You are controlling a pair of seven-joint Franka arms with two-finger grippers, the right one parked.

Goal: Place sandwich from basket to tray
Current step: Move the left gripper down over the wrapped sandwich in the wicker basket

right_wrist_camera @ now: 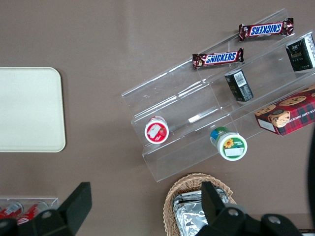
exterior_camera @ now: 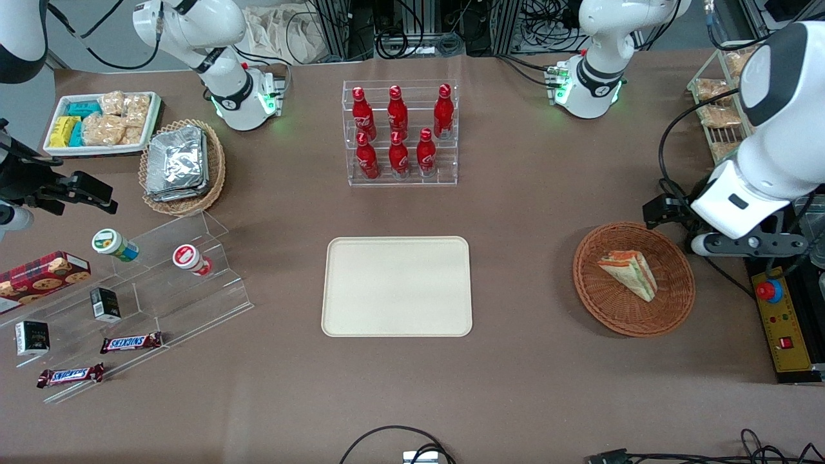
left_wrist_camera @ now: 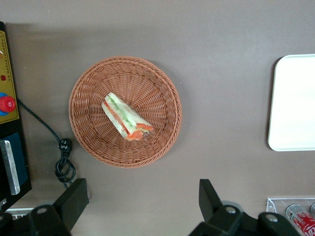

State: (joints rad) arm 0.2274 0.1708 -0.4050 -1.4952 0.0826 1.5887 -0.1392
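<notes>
The small triangular clear-wrapped sandwich (left_wrist_camera: 126,119) lies inside the round reddish-brown woven wicker basket (left_wrist_camera: 88,78) on the brown bench (exterior_camera: 528,212). The left arm's gripper (left_wrist_camera: 142,206) hangs above the bench just beside the basket, its 2 fingers (left_wrist_camera: 74,199) spread wide, holding nothing. The large flat cream-beige rectangular tray (exterior_camera: 397,285) sits well apart, toward the bench's middle.

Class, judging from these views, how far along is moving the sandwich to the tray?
Nothing is done yet: the sandwich lies in the basket, and the tray is bare. The gripper hangs open above the table beside the basket, holding nothing. Grasping, carrying and placing all remain.
</notes>
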